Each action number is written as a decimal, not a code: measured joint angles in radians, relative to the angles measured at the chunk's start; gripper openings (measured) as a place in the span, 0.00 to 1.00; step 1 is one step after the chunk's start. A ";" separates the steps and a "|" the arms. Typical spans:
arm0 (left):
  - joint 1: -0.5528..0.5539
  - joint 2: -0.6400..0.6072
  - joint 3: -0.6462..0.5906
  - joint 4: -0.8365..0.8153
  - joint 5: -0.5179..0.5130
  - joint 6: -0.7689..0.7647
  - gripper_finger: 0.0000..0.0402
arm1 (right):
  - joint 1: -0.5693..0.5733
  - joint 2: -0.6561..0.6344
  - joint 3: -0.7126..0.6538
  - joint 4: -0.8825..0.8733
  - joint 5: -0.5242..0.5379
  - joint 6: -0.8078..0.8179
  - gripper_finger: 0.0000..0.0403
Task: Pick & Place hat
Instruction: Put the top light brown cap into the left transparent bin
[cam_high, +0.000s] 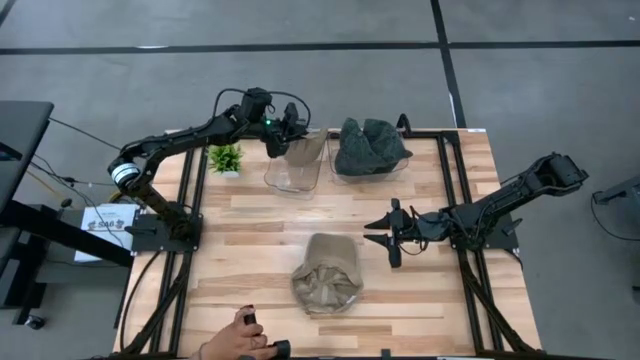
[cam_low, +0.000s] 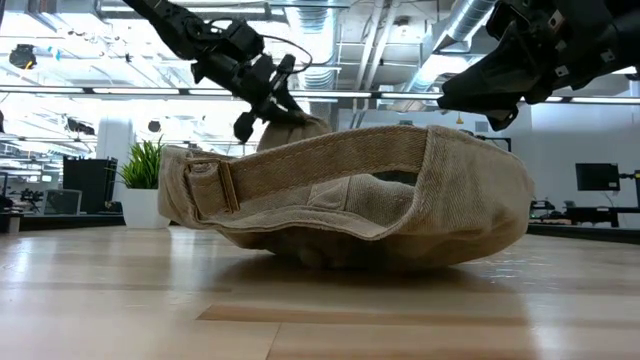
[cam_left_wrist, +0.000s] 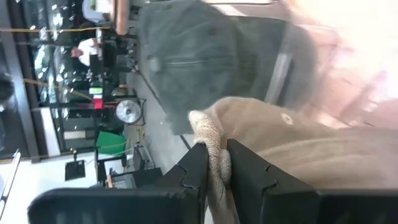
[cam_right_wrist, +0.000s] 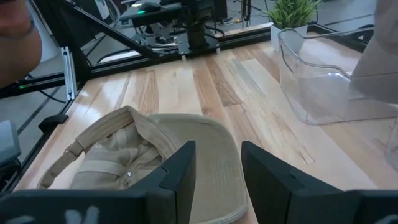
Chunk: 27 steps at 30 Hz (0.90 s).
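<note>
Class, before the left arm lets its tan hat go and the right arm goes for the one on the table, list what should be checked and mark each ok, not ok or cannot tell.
1. left gripper clamps the held tan hat: ok.
2. Held hat is over the clear bin: ok; how far in it is: cannot tell.
3. Neighbouring bin already holds the dark hat: ok.
4. right gripper is open and empty: ok.
5. second tan hat lies free on the table, beside the right gripper: ok.
6. Table edge free of people: not ok, a person's hand rests there.

Hat (cam_high: 327, 275) mid-table; two bins (cam_high: 296, 170) behind it, plant (cam_high: 225, 157) left of bins.
</note>
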<state>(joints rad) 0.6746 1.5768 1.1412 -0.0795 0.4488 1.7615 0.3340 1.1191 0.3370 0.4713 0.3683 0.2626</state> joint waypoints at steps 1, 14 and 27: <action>0.000 0.000 -0.016 0.009 0.000 0.011 0.13 | 0.000 0.000 0.000 -0.001 0.000 0.000 0.29; 0.000 0.000 -0.060 0.092 0.001 0.014 0.13 | -0.009 0.000 0.000 -0.003 0.056 -0.053 0.29; 0.000 0.000 -0.060 0.107 0.001 0.011 0.13 | -0.016 0.000 0.000 -0.150 0.315 -0.026 0.29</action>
<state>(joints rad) 0.6750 1.5768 1.0809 0.0278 0.4496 1.7725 0.3180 1.1191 0.3370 0.3209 0.6831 0.2363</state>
